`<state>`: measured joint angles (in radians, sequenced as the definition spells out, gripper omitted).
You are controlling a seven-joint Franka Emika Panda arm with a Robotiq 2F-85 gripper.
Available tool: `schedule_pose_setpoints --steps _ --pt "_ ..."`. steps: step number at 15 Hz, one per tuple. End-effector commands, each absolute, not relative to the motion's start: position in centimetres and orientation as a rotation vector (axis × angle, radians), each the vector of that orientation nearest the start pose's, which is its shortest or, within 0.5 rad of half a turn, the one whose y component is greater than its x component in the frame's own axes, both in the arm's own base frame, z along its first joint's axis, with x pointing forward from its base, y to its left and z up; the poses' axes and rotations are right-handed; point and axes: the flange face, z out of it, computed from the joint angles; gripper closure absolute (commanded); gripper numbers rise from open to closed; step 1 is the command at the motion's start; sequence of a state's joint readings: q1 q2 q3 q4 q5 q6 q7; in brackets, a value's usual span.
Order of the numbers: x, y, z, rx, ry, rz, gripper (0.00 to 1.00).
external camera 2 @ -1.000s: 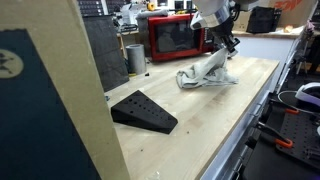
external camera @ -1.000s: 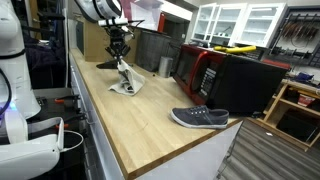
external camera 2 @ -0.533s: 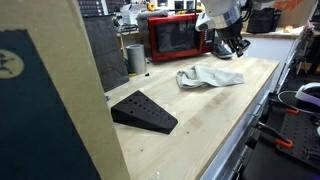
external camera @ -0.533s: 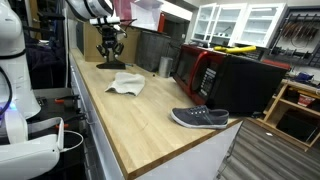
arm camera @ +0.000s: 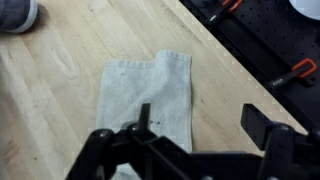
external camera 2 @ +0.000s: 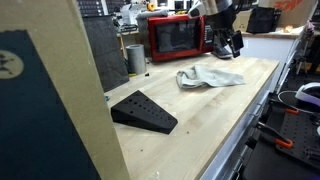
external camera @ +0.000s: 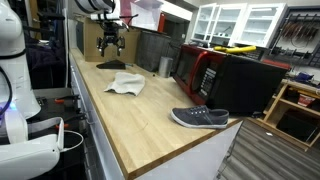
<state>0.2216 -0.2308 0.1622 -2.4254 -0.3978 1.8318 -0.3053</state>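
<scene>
Eyes on the crumpled pale grey cloth: it's lying loose on the light wooden table, bunched into soft folds, nothing pinning it down. The black robot gripper hangs in the air well above the cloth, and the jaws are spread wide with nothing between them. No contact at all!

In the wrist view the gripper looks down at a tilt, and the cloth sits under it, a little toward one finger rather than dead centre.

Around the cloth: the red microwave oven stands near, just behind it. The dark grey canvas shoe lies well apart from the cloth, toward the table's far end. The black wedge-shaped block rests apart from it too.

My read: this is the moment just after letting go of the cloth, with the arm clear of it. Any fresh grasp would call for lining up over a raised fold, dropping straight down, and pinching fabric only, without the jaws scraping the wood.
</scene>
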Motion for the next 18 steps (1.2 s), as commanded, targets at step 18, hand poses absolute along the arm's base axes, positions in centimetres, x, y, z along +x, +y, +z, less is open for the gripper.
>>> schedule_pose_setpoints --steps 18 --pt "60.7 17.1 33.6 -3.199 -0.927 0.461 0.00"
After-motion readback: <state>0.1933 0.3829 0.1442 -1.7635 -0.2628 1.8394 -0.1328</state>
